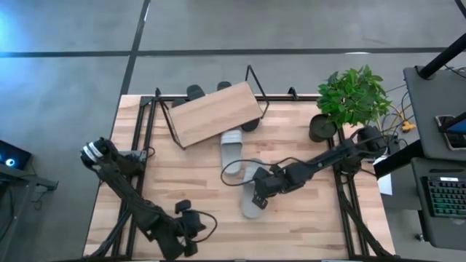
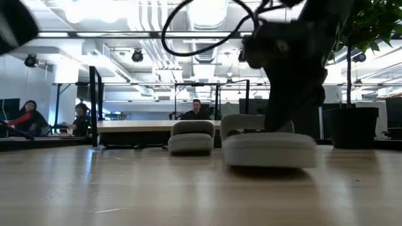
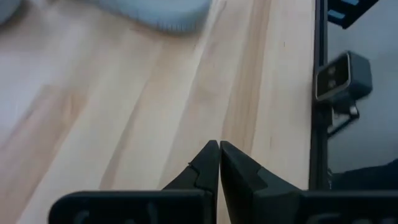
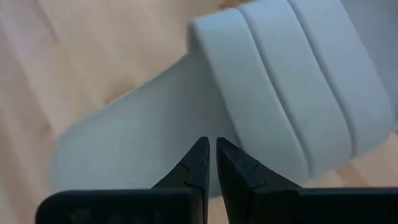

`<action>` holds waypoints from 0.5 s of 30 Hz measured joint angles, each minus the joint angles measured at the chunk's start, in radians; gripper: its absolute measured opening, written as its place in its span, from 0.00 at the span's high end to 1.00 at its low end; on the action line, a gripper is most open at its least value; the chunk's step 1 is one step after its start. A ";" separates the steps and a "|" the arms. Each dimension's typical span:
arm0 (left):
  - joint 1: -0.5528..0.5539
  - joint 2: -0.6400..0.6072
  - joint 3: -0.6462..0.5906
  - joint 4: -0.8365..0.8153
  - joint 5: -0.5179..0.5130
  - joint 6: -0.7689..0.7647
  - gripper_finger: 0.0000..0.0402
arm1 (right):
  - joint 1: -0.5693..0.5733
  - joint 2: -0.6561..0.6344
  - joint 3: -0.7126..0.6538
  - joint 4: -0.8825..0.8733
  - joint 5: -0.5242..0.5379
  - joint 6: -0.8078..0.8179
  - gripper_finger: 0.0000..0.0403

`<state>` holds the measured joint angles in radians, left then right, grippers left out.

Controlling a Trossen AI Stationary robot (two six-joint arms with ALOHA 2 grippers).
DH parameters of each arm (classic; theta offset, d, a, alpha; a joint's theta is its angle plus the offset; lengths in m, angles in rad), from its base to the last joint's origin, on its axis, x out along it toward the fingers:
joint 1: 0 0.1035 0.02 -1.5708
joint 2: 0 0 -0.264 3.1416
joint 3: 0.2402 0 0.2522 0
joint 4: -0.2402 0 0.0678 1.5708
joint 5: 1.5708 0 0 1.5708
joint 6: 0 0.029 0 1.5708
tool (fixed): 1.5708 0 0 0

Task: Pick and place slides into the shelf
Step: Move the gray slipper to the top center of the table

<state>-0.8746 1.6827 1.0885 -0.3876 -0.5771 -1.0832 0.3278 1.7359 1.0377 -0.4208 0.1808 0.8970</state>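
My right gripper [image 1: 256,198] hangs over the near light grey slide [image 1: 253,191] at mid-table, fingers [image 4: 200,163] nearly pressed together just above its footbed, behind the strap; they pinch nothing that I can see. The second light grey slide [image 1: 231,148] lies just beyond it, its far end reaching under the shelf [image 1: 215,113]. The shelf stands askew at the table's [image 1: 182,175] far edge, with dark slides [image 1: 195,92] showing past its far side and one [image 1: 250,125] at its right end. My left gripper [image 1: 191,222] waits at the near left of the table, fingers [image 3: 208,165] shut on nothing.
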 joint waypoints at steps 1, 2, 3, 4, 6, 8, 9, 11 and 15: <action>-0.008 -0.001 0.000 -0.010 0.000 -0.016 1.00 | -0.014 0.000 -0.012 0.003 -0.001 -0.009 0.95; -0.012 -0.001 0.000 -0.018 0.001 -0.032 1.00 | -0.031 0.000 -0.023 0.008 -0.001 -0.021 0.95; -0.015 -0.001 -0.001 -0.022 0.002 -0.037 1.00 | -0.050 0.000 -0.030 0.016 -0.001 -0.033 0.95; -0.018 -0.001 -0.002 -0.022 0.001 -0.040 1.00 | -0.069 0.000 -0.034 0.026 0.001 -0.042 0.95; -0.018 -0.001 -0.002 -0.020 0.001 -0.060 1.00 | -0.109 0.000 -0.039 0.047 0.003 -0.070 0.95; -0.018 -0.001 -0.003 -0.021 0.001 -0.064 1.00 | -0.147 0.000 -0.040 0.082 0.004 -0.097 0.95; -0.018 -0.001 -0.003 -0.020 0.001 -0.064 1.00 | -0.167 0.000 -0.040 0.100 0.006 -0.109 0.95; -0.018 -0.001 -0.005 -0.019 0.001 -0.065 1.00 | -0.203 0.000 -0.030 0.111 0.009 -0.124 0.95; -0.017 -0.001 -0.009 -0.020 0.001 -0.066 1.00 | -0.229 0.000 -0.006 0.107 0.015 -0.138 0.95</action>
<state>-0.8917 1.6821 1.0794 -0.4080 -0.5762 -1.1496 0.0989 1.7359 1.0317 -0.3143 0.1961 0.7586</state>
